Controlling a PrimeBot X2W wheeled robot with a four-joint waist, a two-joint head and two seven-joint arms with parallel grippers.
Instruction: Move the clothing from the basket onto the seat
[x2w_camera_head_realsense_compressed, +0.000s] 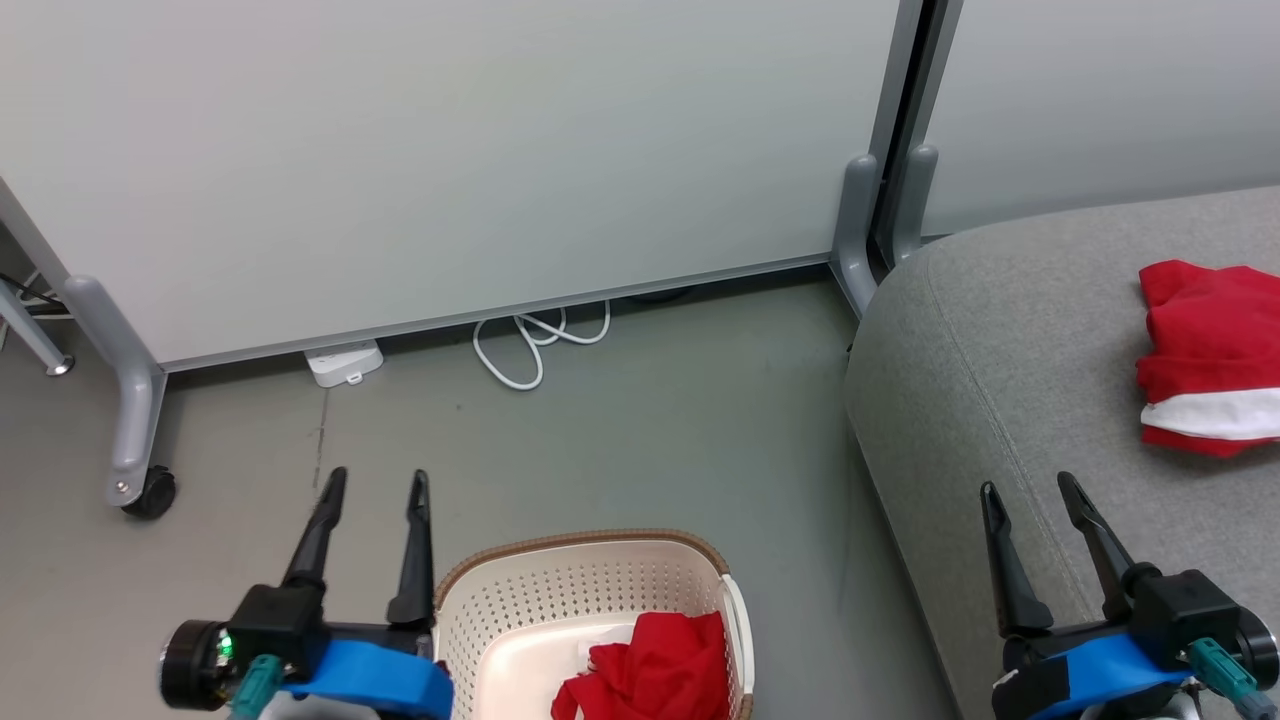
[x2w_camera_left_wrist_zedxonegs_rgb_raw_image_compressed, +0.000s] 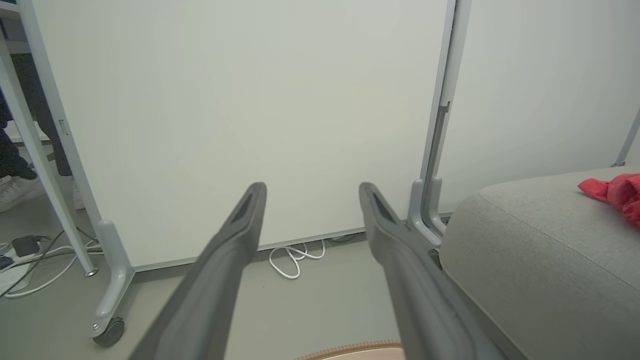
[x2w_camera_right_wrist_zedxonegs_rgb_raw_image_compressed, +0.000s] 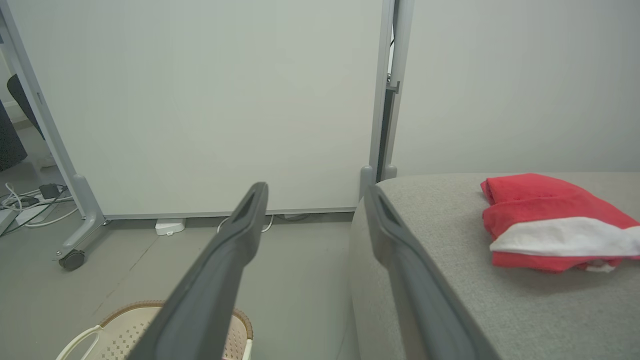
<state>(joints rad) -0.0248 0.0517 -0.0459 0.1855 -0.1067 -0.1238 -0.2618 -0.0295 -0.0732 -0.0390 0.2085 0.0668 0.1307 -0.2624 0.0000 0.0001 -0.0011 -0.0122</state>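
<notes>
Clothing is split between two places. The plain red garment (x2w_camera_head_realsense_compressed: 655, 665) lies crumpled in the basket (x2w_camera_head_realsense_compressed: 560, 585) at the bottom centre of the head view, bunched toward the basket's right wall. The striped garment (x2w_camera_head_realsense_compressed: 1210, 360) rests on the seat (x2w_camera_head_realsense_compressed: 1000, 350) at the right edge of the frame, loosely folded, its white band toward the bottom. The job looks about half done.

The red fabric appears light, soft and limp. It should bunch and drape rather than keep a shape, and a trailing edge could snag on the basket's brown rim. The raised ridge of folds at the top of the heap seems the best place to pinch, deep enough to catch several layers.

The left gripper (x2w_camera_head_realsense_compressed: 379, 474) hovers at the lower left, just beside the basket's left rim, jaws spread and empty. The right gripper (x2w_camera_head_realsense_compressed: 1029, 483) sits at the lower right over the seat's front edge, likewise spread wide and holding nothing.

The seat's grey upholstery is matte and should hold cloth without sliding. The floor (x2w_camera_head_realsense_compressed: 650, 430) is smooth grey-green. A pale partition panel (x2w_camera_head_realsense_compressed: 450, 150) stands across the upper part, with a caster (x2w_camera_head_realsense_compressed: 150, 492) under its leg at the left and a white cable (x2w_camera_head_realsense_compressed: 530, 350) looped at its foot.
</notes>
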